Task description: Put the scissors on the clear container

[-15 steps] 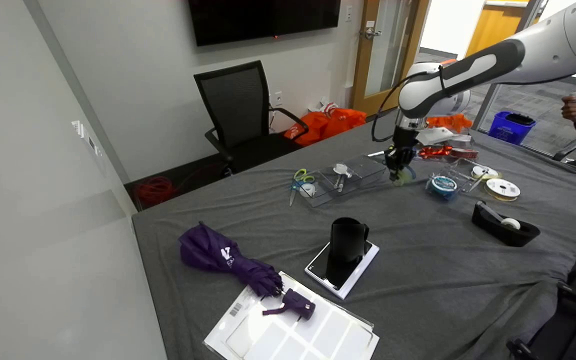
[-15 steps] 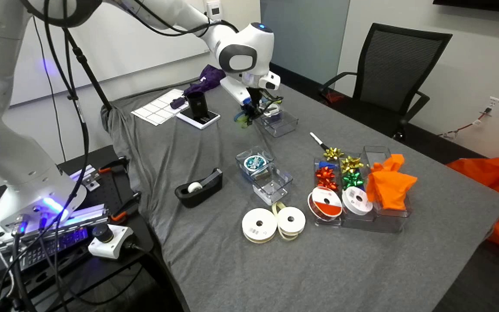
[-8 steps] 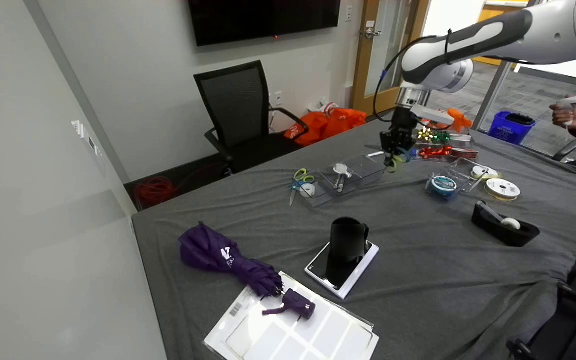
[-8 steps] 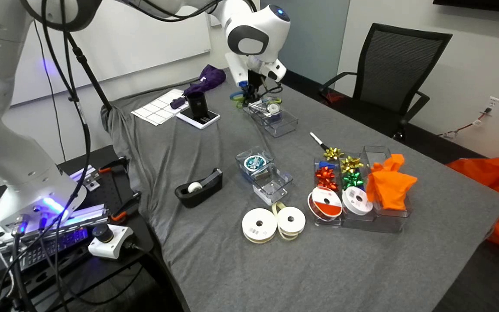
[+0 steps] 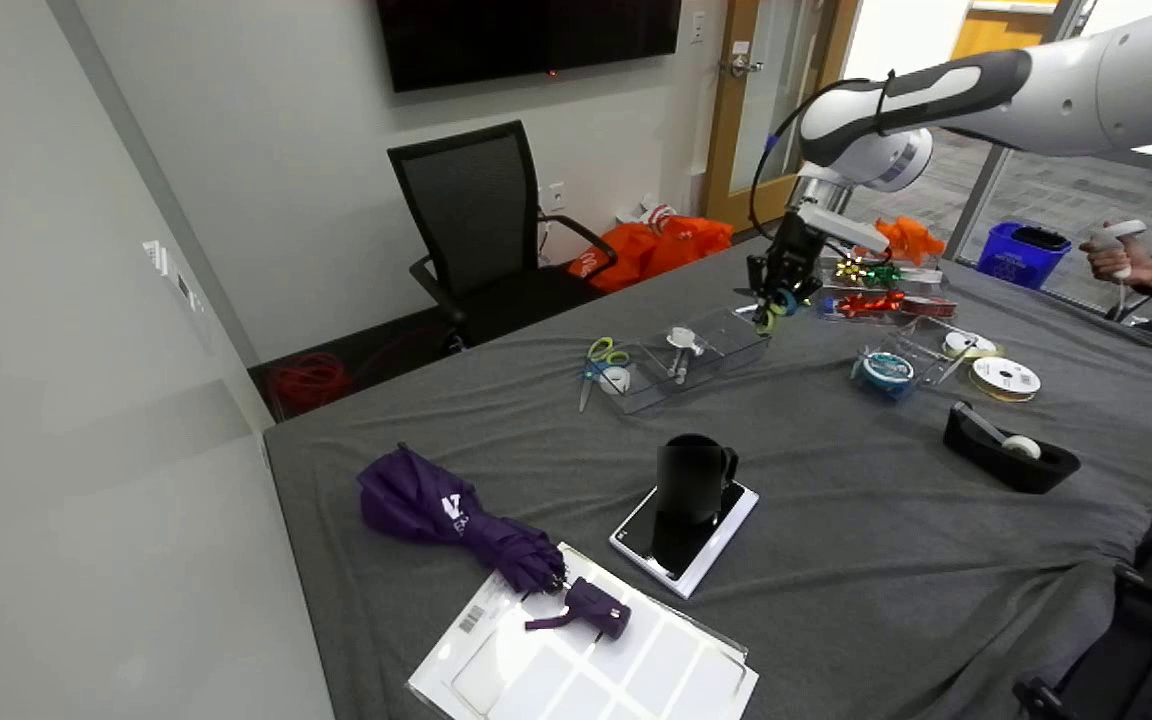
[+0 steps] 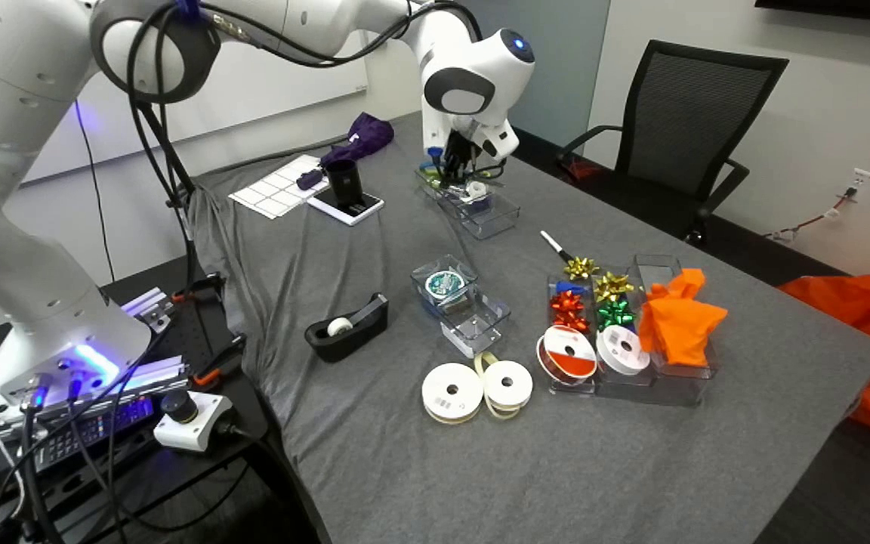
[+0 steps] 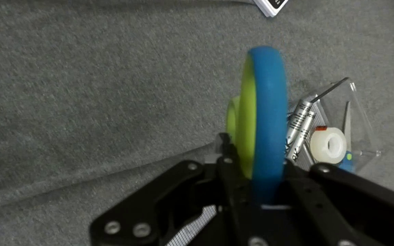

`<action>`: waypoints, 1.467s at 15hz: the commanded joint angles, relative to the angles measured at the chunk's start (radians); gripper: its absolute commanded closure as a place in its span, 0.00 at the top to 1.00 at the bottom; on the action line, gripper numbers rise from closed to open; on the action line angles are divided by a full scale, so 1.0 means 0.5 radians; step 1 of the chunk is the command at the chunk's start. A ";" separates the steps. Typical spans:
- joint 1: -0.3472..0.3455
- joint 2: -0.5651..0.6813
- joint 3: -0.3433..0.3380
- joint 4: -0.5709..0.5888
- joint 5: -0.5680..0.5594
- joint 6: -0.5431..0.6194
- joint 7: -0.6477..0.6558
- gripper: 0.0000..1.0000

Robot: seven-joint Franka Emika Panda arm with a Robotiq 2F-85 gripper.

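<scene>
You now have the white robot arm point(image 5: 1056, 95) nearer the low, clear plastic container point(image 6: 496, 222), likely the target, than a second ago; black gripper point(image 7: 255, 157) grasps the blue-and-lime-handled scissors point(image 7: 269, 109), above or beside it unclear. Not placed yet.

In an exterior view, we look from above across the surface point(image 5: 866, 580) toward a dark screen point(image 5: 536, 40). In an exterior view, also from above, we face a whiteboard point(image 6: 276, 113) and a chair point(image 6: 695, 121), the robot base point(image 6: 50, 332) being at the left. Both exterior views share the surface and this chair. The wrist view looks downward from much nearer (the hand point(image 7: 257, 153) occupies its bottom part).
</scene>
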 commanded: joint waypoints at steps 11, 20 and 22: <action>-0.077 0.576 0.083 0.840 0.199 -0.450 0.661 0.04; -0.089 0.823 0.131 1.185 0.155 -0.434 0.813 0.04; -0.077 0.840 0.101 1.206 0.180 -0.404 0.809 0.04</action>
